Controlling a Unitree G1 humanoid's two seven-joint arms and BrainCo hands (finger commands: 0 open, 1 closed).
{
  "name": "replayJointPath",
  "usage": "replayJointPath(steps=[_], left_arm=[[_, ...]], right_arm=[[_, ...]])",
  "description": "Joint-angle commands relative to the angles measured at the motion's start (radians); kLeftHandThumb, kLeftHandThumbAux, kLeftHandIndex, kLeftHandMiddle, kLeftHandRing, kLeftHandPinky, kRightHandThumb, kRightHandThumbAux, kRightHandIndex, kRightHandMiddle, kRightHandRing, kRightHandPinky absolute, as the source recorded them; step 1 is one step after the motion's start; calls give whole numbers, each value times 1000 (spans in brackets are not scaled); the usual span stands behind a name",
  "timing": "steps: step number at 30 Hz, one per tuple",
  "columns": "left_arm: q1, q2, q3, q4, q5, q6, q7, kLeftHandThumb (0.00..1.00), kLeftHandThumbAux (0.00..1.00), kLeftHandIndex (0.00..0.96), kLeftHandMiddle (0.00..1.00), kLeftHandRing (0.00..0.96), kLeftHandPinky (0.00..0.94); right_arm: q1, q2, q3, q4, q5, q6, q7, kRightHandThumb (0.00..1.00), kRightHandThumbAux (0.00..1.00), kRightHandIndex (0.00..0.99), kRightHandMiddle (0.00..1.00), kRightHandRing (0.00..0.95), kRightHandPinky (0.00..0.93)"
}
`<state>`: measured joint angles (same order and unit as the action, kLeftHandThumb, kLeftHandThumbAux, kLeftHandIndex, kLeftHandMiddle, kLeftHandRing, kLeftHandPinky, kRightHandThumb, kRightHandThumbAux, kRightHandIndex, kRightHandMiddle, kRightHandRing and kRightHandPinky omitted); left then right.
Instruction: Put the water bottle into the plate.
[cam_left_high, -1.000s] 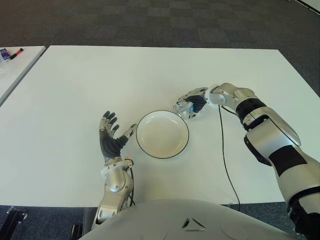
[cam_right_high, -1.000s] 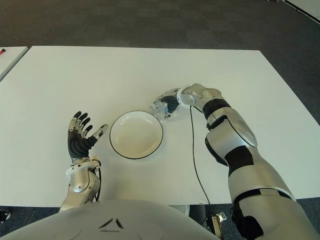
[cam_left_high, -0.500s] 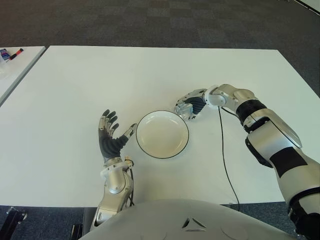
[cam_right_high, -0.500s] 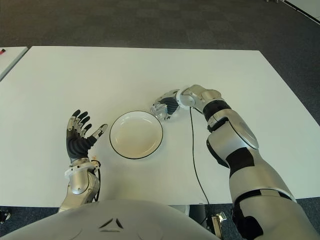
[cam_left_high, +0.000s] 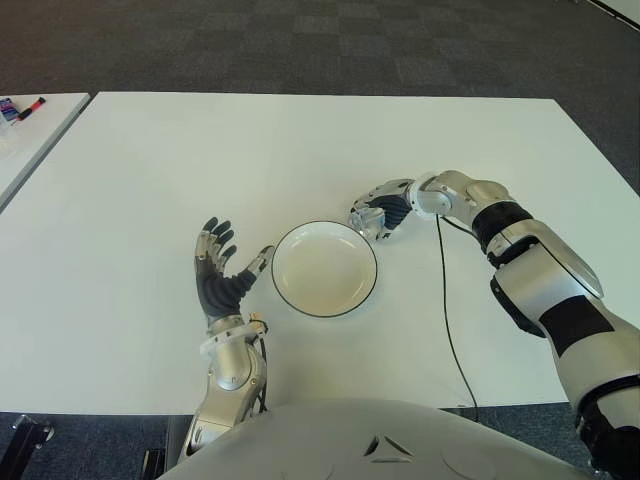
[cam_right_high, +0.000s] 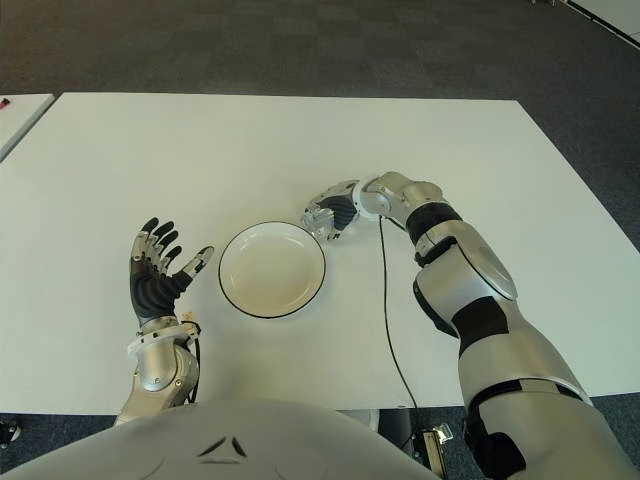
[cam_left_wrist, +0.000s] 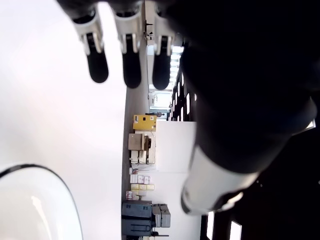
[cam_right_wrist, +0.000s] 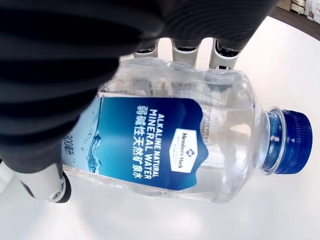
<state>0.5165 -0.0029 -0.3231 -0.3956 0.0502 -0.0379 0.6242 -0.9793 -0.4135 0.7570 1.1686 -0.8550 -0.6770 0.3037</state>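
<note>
The water bottle (cam_right_wrist: 175, 145), labelled "ALKALINE NATURAL MINERAL WATER", is within the still-open right hand (cam_left_high: 382, 211) at the plate's (cam_left_high: 283, 291) upper-right rim. The left hand (cam_left_high: 220, 272) is held spread, centre-left of the bench (cam_left_high: 150, 170).

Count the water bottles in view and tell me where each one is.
1. The water bottle is within the still-open right hand, just beyond the plate's far right rim. The left hand shows open, left of the plate, holding nothing.
</note>
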Motion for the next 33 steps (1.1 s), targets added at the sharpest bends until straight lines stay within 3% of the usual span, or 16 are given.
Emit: replayJointPath(steps=[1,16,33], left_arm=[[37,-164,-155,-49,11,12,21,0,925,149,211,199,203],[35,-146,-139,-53,-13,3,3,0,948,154,204,186,194],[33,-142,-117,-40,-29,-20,1,0,971,162,216,199,211]], right_arm=[[50,6,2,-2,-2,11,-22,746,588,0,58,123,237],[87,22,29,23,-36,46,-171,791,563,4,102,159,258],[93,33,34,42,-43,41,-238,833,544,18,126,185,271]])
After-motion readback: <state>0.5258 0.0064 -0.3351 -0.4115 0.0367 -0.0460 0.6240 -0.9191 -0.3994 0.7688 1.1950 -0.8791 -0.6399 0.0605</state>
